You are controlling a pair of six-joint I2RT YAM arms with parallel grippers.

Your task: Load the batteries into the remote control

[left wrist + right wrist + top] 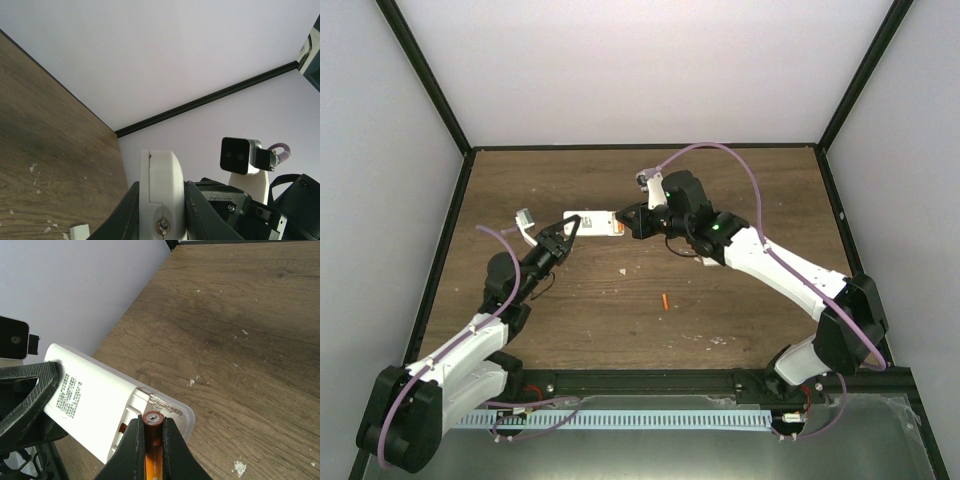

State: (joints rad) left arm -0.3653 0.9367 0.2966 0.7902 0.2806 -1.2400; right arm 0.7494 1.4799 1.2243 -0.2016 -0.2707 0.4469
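Note:
The white remote control (595, 224) is held above the table, back side up, with its battery bay open. My left gripper (568, 233) is shut on its left end; in the left wrist view the remote's end (160, 185) sits between my black fingers (202, 212). My right gripper (627, 222) is shut on an orange battery (152, 421), its tip at the open bay (162, 407) of the remote (95, 395). A second orange battery (663, 300) lies on the table in front of both grippers.
The brown wooden table (740, 190) is walled by white panels with black frame posts. A small white piece (80, 232) lies on the table below the right arm. White specks dot the wood (240, 467). The left gripper's finger (27, 390) shows in the right wrist view.

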